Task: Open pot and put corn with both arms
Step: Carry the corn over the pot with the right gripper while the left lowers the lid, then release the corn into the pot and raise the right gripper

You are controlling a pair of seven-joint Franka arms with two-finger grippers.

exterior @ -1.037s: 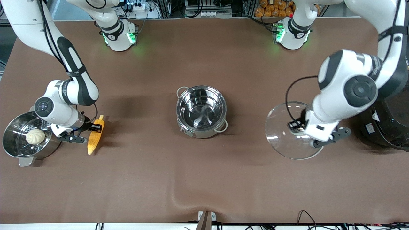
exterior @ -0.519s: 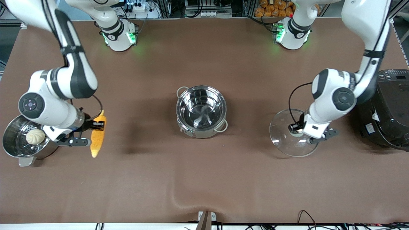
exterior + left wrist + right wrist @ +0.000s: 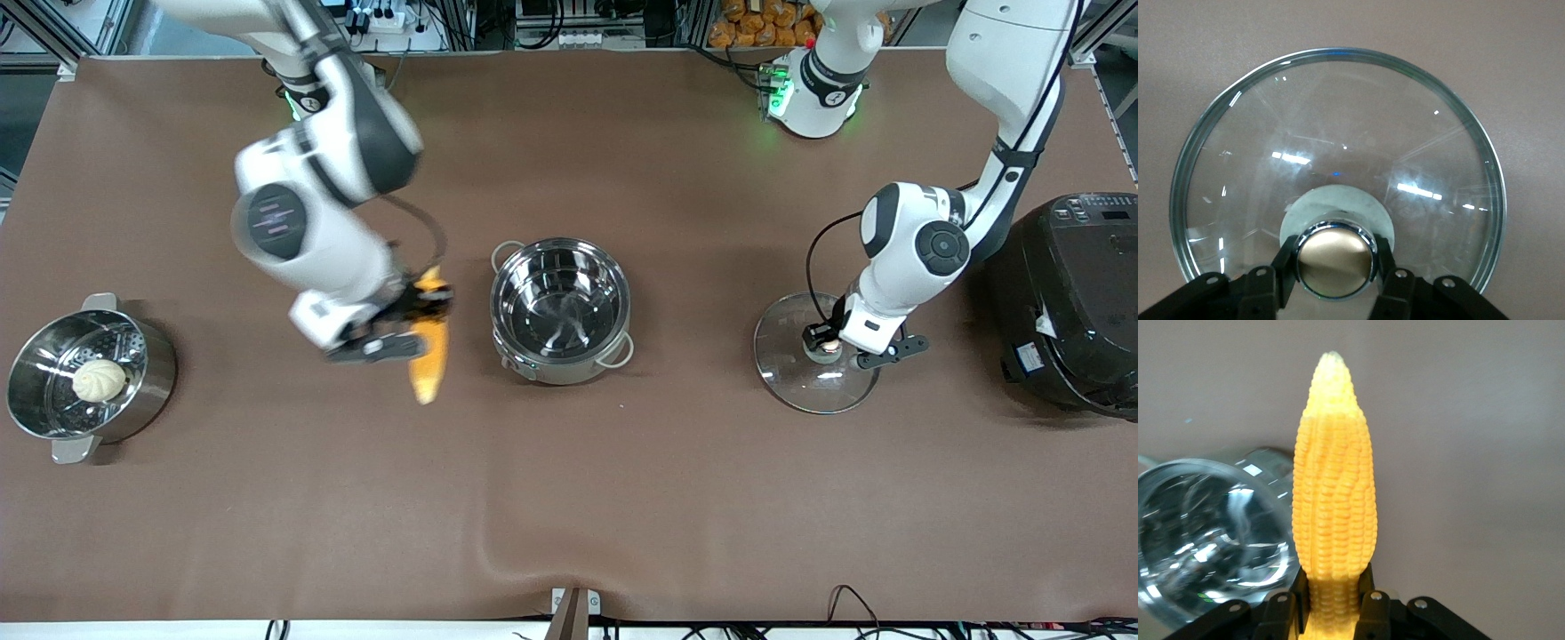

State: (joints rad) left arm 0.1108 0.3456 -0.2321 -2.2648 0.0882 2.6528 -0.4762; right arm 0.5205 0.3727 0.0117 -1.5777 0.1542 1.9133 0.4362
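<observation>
The shiny pot (image 3: 560, 307) stands open and empty at the table's middle. It also shows in the right wrist view (image 3: 1211, 540). My right gripper (image 3: 416, 320) is shut on the yellow corn (image 3: 427, 356) and holds it in the air over the table, just beside the pot toward the right arm's end. In the right wrist view the corn (image 3: 1335, 493) sticks out from my gripper (image 3: 1335, 600). My left gripper (image 3: 831, 347) is shut on the knob (image 3: 1335, 260) of the glass lid (image 3: 816, 373), which lies low at the table toward the left arm's end.
A steel steamer pot (image 3: 147, 391) holding a pale bun (image 3: 98, 380) stands at the right arm's end. A big black cooker (image 3: 1076, 302) stands at the left arm's end, close to the left arm's elbow.
My right gripper lifted the corn from beside the steamer pot and carried it close to the open pot. My left gripper lowered the lid toward the table.
</observation>
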